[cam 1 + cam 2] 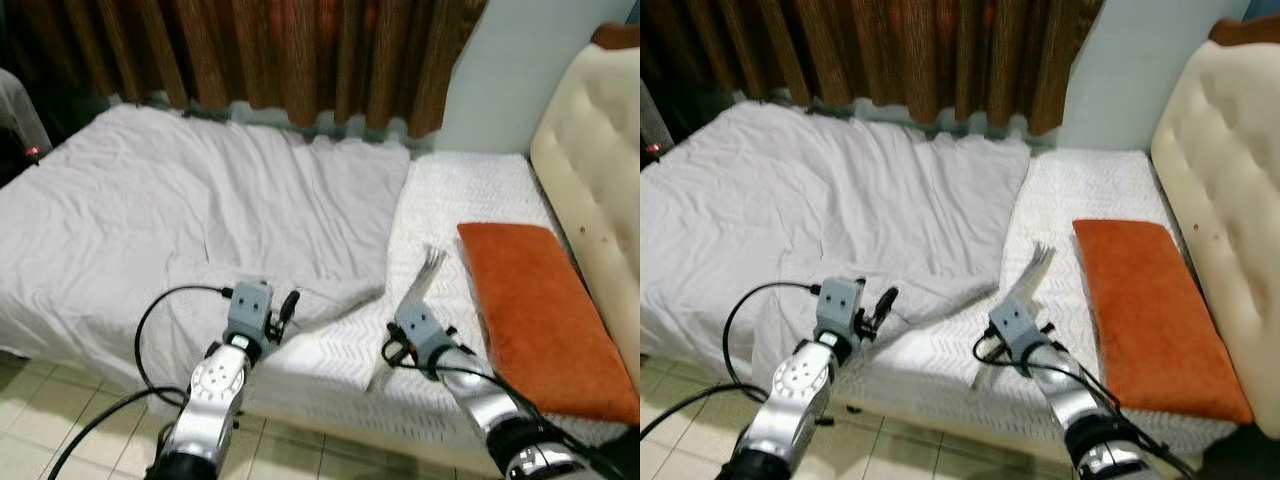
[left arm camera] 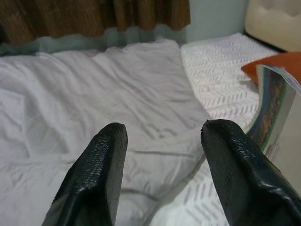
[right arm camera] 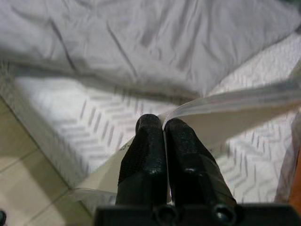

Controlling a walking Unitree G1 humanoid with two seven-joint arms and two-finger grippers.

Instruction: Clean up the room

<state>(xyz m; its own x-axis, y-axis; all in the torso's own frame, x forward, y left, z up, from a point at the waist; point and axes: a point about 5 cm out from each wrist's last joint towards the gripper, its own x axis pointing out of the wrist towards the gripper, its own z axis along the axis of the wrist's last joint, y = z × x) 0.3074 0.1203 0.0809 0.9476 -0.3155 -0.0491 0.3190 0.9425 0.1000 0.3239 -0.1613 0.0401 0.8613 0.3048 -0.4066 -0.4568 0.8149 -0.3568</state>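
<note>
A bed with a white patterned mattress [image 1: 470,190] carries a rumpled grey sheet [image 1: 180,210]. The right gripper [image 3: 163,129] pinches a thin, glossy magazine [image 1: 415,290] held above the mattress, long axis pointing toward the curtain; the left gripper [image 2: 162,136] hovers with fingers spread.

Brown curtains [image 1: 300,60], cream padded headboard [image 1: 595,150], tiled floor [image 1: 60,410]
</note>
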